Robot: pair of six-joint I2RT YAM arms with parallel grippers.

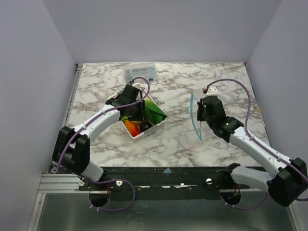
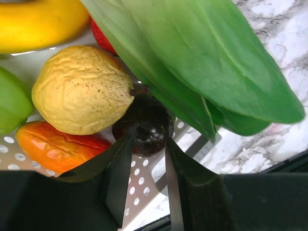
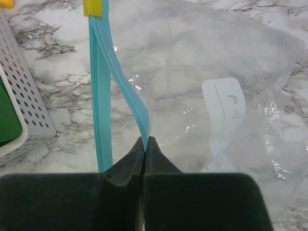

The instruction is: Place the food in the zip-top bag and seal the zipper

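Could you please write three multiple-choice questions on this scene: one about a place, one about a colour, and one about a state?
1. Where does the lemon lie?
A. in the white perforated tray
B. on the bare marble
C. in the air

2. What colour is the tab at the end of the zipper?
A. red
B. black
C. yellow

3. How do the jaws of the right gripper stand?
A. wide open
B. shut on the zipper
C. shut on empty air

Answers:
1 A, the holed tray floor shows beside it.
2 C, it shows yellow above the blue strip.
3 B, the jaws meet on the strip.
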